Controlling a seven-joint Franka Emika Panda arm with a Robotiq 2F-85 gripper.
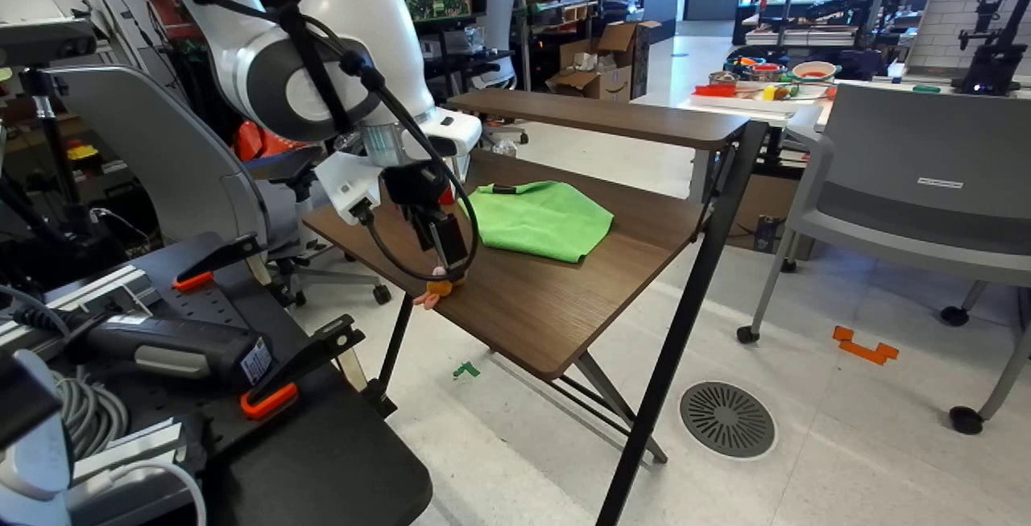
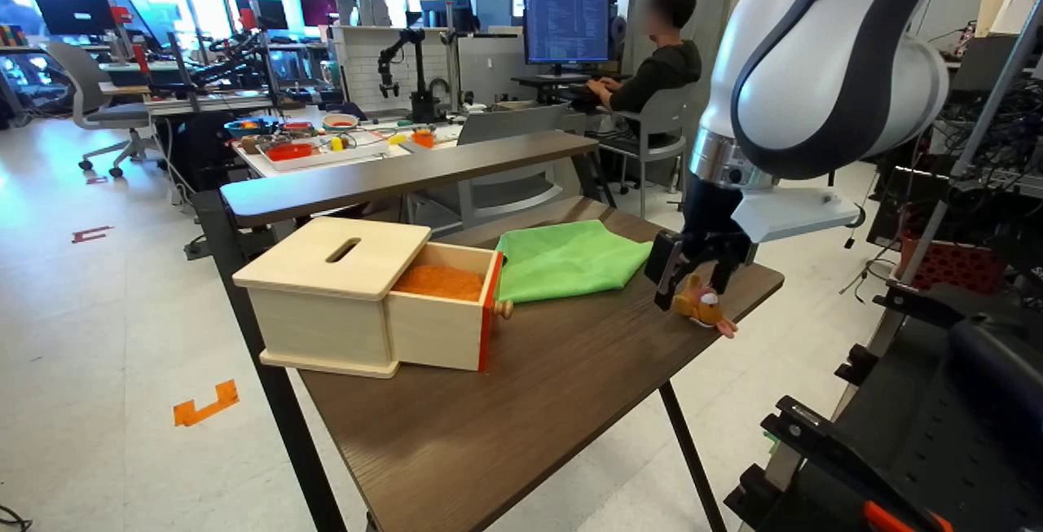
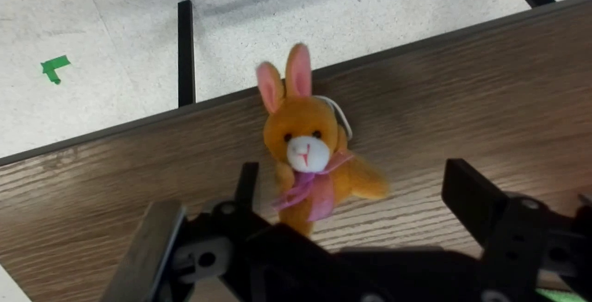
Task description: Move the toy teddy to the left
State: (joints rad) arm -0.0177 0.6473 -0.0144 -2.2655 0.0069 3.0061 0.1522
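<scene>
The toy bunny (image 3: 300, 121) lies between the parted jaws of the gripper (image 3: 351, 168). Green cloth (image 2: 570, 259) and wooden box (image 2: 322, 316) share the table (image 2: 521, 426).

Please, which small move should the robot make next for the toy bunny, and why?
Probably a gentle closing of the end effector: its fingers stand open, and in the wrist view the body of the toy bunny shows between them. I cannot tell whether they are low enough, so closing slowly seems wise.
</scene>
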